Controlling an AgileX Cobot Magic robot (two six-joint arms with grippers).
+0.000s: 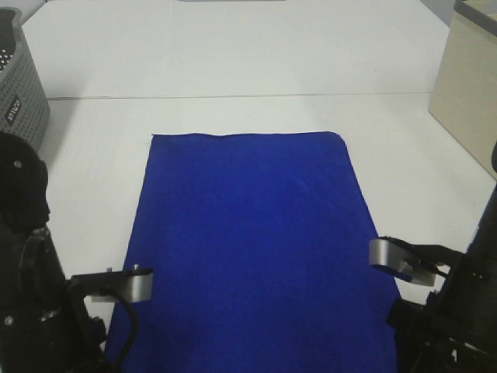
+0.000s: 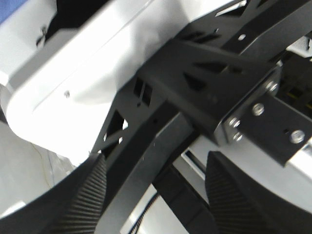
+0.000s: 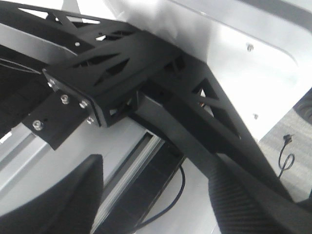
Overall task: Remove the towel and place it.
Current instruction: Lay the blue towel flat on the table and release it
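The towel (image 1: 248,249) is a large royal-blue rectangular cloth lying flat and spread out on the white table (image 1: 233,62), reaching from mid-table to the near edge. A sliver of it shows in the left wrist view (image 2: 9,10). My left arm (image 1: 31,311) sits at the towel's near left corner and my right arm (image 1: 454,311) at its near right corner, both tucked back. The left gripper (image 2: 156,204) is open and empty over the robot's black frame. The right gripper (image 3: 156,204) is also open and empty over the frame. Neither touches the towel.
A grey perforated basket (image 1: 19,85) stands at the far left edge of the table. A beige box (image 1: 466,85) stands at the far right. A black metal frame and a white base (image 2: 97,63) fill both wrist views.
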